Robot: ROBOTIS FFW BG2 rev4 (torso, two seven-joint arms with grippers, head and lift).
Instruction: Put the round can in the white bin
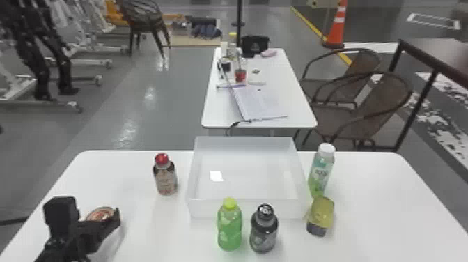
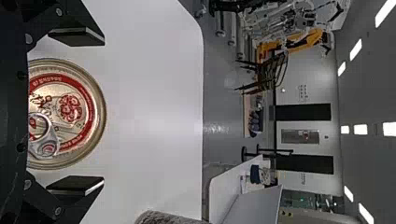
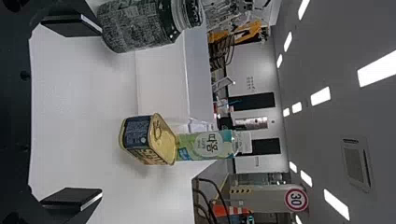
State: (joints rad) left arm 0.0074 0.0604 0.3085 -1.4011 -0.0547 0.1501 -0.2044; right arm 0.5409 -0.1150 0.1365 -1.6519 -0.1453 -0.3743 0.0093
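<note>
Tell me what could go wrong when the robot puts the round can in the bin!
The left end effector is open around the round can, so an uneven squeeze might let it slip. The red-capped bottle stands beside the white bin, on the can's side, so a low swing could topple it.

The head view has a red-capped bottle [image 1: 166, 178] at eight o'clock, green bottle [image 1: 229, 228] and dark bottle [image 1: 264, 231] near six, white-capped bottle [image 1: 321, 172] at four.
</note>
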